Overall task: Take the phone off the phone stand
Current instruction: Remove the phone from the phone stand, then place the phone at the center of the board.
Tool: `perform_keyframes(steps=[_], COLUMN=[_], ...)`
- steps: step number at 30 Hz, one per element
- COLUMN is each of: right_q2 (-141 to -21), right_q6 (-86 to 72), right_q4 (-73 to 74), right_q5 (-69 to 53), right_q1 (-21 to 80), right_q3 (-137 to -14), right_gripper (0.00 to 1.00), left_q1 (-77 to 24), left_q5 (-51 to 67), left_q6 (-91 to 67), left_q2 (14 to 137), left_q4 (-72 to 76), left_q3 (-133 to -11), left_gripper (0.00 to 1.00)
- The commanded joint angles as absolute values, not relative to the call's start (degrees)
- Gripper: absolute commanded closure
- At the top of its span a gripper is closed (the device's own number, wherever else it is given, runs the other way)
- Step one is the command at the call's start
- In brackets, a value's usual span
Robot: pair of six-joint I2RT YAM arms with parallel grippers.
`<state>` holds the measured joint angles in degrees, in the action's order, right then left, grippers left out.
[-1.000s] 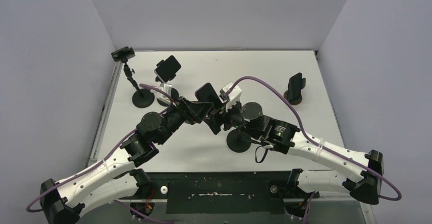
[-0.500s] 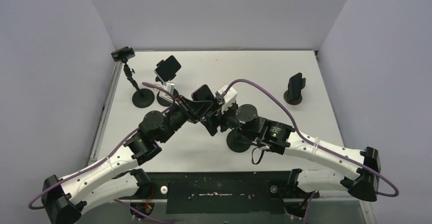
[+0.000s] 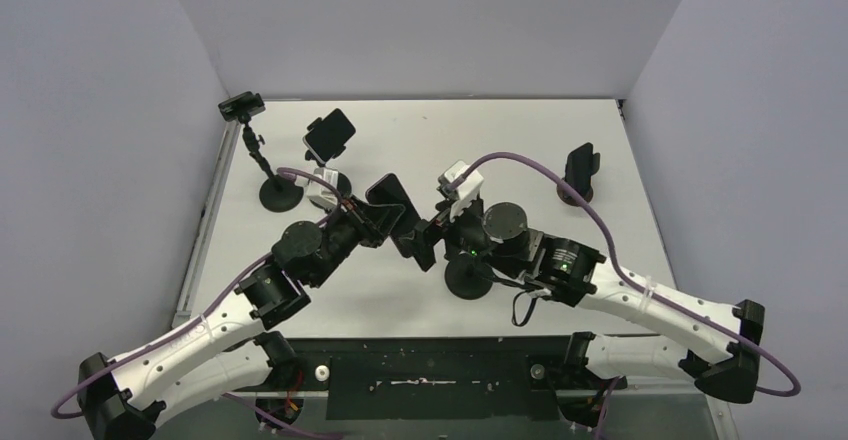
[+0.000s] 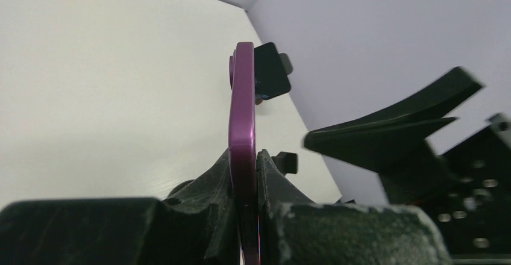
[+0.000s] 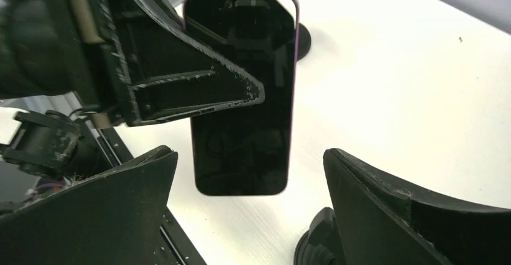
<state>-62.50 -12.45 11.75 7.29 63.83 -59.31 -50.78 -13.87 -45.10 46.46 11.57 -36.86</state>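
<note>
- Top view: phone (image 3: pixel 388 195) sits up and left of the phone stand (image 3: pixel 466 279), off it, at the left jaws; the contact itself cannot be made out here
- Left wrist view: phone (image 4: pixel 243 150) seen edge-on with a purple rim, left jaws clenched on its two faces at the near end; only this view shows the pinch
- Right wrist view: phone (image 5: pixel 241 156) seen face-on with a dark screen, one left jaw lying across its upper half, bare tabletop (image 5: pixel 391 84) behind its free lower end
- Same view: right jaws spread wide, grasping nothing, phone stand (image 5: pixel 310 250) base low between them
- Top view only: second phone (image 3: pixel 330 135) well beyond and left of the phone stand
</note>
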Motion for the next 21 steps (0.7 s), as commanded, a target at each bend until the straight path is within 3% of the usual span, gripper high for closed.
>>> perform_keyframes(steps=[1, 12, 21], right_q2=[-57.0, -53.0, -51.4], right_q6=[-10.9, -8.9, -10.4], right_q4=[17.0, 14.6, 10.8], right_q5=[6.9, 19.0, 20.8], right_q1=[64.3, 64.2, 64.3], right_q3=[-63.7, -60.6, -57.1], right_gripper=[0.03, 0.03, 0.03], left_q1=[-50.3, -48.1, -38.9], left_q5=[-17.4, -4.0, 16.8], left_q6=[-40.4, -34.9, -32.0], left_q2=[44.5, 57.0, 71.0], left_q4=[4.8, -18.2, -18.6], left_q3=[-39.6, -45.5, -46.4], left_gripper=[1.00, 1.00, 1.00])
